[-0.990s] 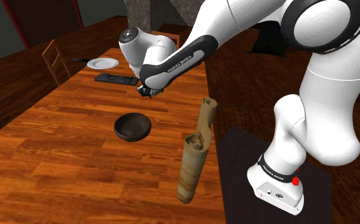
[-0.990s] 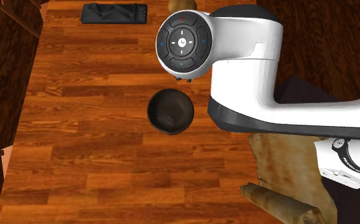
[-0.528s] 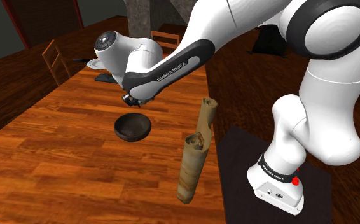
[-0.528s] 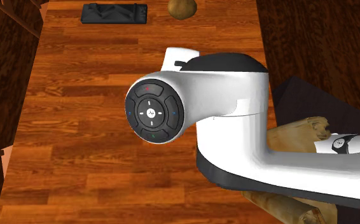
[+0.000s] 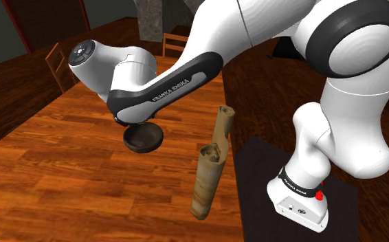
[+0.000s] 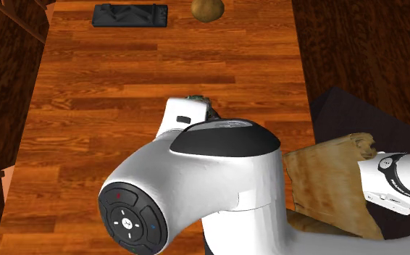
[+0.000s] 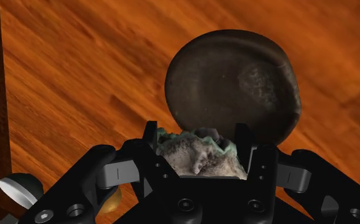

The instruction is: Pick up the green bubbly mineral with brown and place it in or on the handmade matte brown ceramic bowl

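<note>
1. The tool (image 7: 196, 139) is clamped on the mineral (image 7: 201, 159). The 2 black fingers (image 7: 151, 145) press its opposite flanks, and it fills the gap between them.
2. The mineral is a pale, knobbly lump with a green crust along the edge farthest from the palm. It is held off the tabletop (image 7: 77, 76) and touches nothing but the tool.
3. The dark brown bowl (image 7: 236, 83) lies just beyond the fingertips with its mouth up, and no contents show inside it. In the shoulder view the bowl (image 5: 143, 137) sits mid-tabletop directly under the arm's wrist, left of a tall brown crumpled roll (image 5: 210, 165).
4. Handling, as a judgement: this is stone, so it is stiff and probably heavy for its bulk. Its lumpy faces likely meet the pads at only a few high spots, so it could pivot or slip if jolted.
5. The bubbly green crust looks like the brittle part. The broad pale flanks, where the tool grips now, seem the safer hold.
6. The carry looks nearly done. The mineral needs to be centred over the bowl and lowered close to its floor before release, because dropping stone onto ceramic could chip either.
</note>
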Action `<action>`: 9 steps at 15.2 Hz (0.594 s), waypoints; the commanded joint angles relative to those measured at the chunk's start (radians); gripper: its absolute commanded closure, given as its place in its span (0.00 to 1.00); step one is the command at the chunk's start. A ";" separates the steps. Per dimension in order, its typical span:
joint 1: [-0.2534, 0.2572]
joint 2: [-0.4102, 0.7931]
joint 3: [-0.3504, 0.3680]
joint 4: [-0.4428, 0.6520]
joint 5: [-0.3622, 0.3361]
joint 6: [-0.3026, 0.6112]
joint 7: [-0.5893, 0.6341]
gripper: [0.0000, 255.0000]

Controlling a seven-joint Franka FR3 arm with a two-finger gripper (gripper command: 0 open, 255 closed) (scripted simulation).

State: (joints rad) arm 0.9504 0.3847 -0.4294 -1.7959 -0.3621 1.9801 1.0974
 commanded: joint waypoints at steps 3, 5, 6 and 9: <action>-0.003 0.029 0.004 -0.016 0.005 0.040 0.016 1.00; -0.006 0.043 0.006 -0.023 0.006 0.060 0.022 1.00; -0.007 0.050 0.007 -0.027 0.007 0.070 0.026 1.00; -0.011 0.073 0.010 -0.036 0.010 0.100 0.035 1.00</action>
State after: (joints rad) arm 0.9414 0.4530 -0.4199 -1.8281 -0.3518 2.0705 1.1304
